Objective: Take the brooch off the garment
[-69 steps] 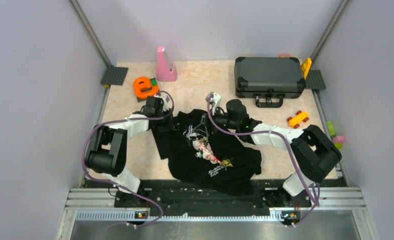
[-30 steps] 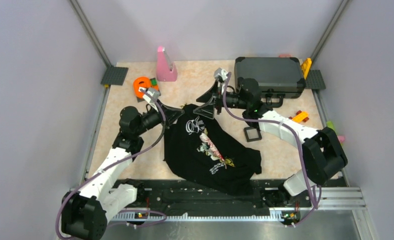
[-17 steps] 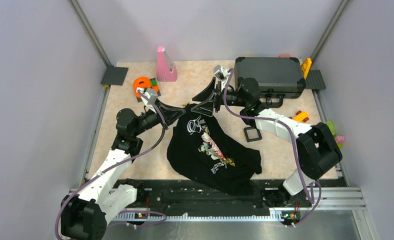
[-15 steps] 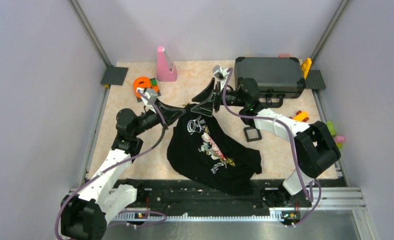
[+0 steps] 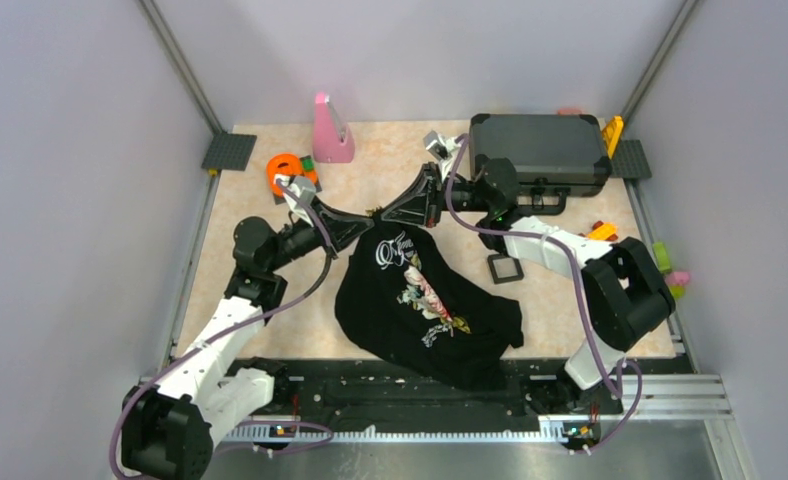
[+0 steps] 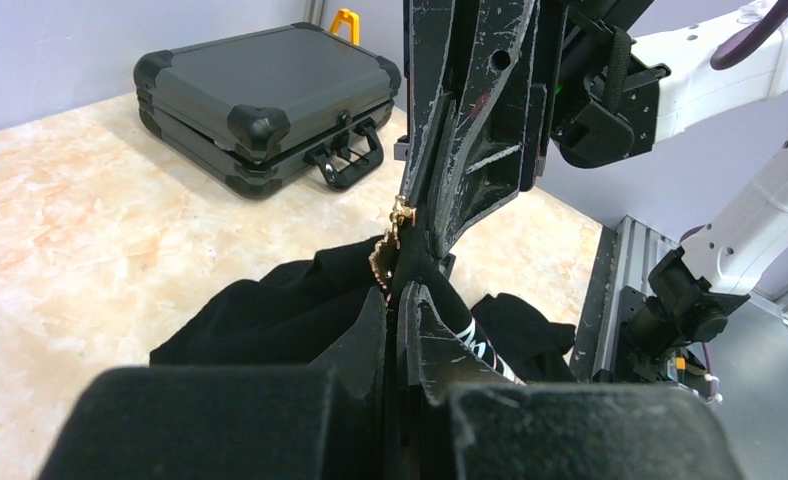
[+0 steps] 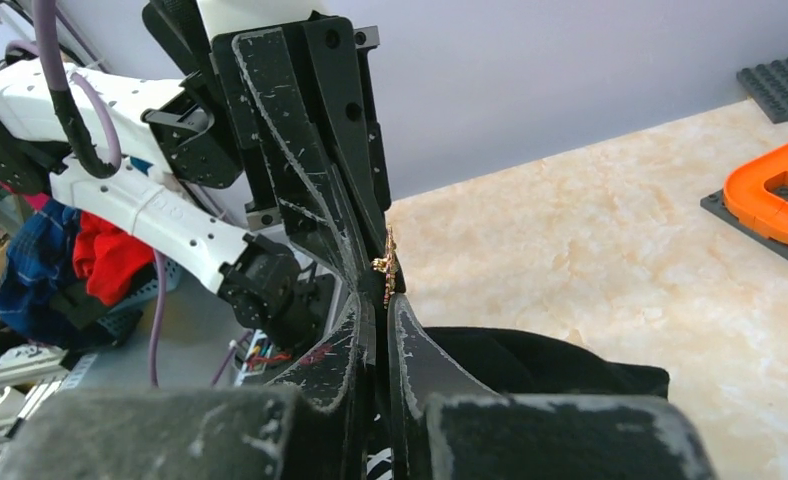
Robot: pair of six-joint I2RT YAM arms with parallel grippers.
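The garment (image 5: 425, 300), a black T-shirt with white script and a pink floral print, lies mid-table with its top edge lifted. The two grippers meet tip to tip at that raised edge. My left gripper (image 5: 367, 222) (image 6: 402, 290) is shut, pinching a fold of black cloth. My right gripper (image 5: 386, 213) (image 7: 380, 298) is shut too. The brooch (image 6: 394, 238) (image 7: 384, 264), a tiny gold ornament, sits right at its fingertips and runs down into the slit between them. In the top view the brooch is a small gold speck at the fingertips.
A dark grey hard case (image 5: 540, 150) (image 6: 260, 100) stands behind the right arm. A small black square frame (image 5: 505, 268) lies beside the shirt. A pink block (image 5: 330, 130) and an orange ring piece (image 5: 288, 172) (image 7: 780, 190) are at the back left, an orange toy (image 5: 600, 232) at the right.
My right gripper's jaws, spread wide half a second ago, have closed at the shirt's raised edge against the left gripper's tips. The left arm has risen, still holding the cloth.
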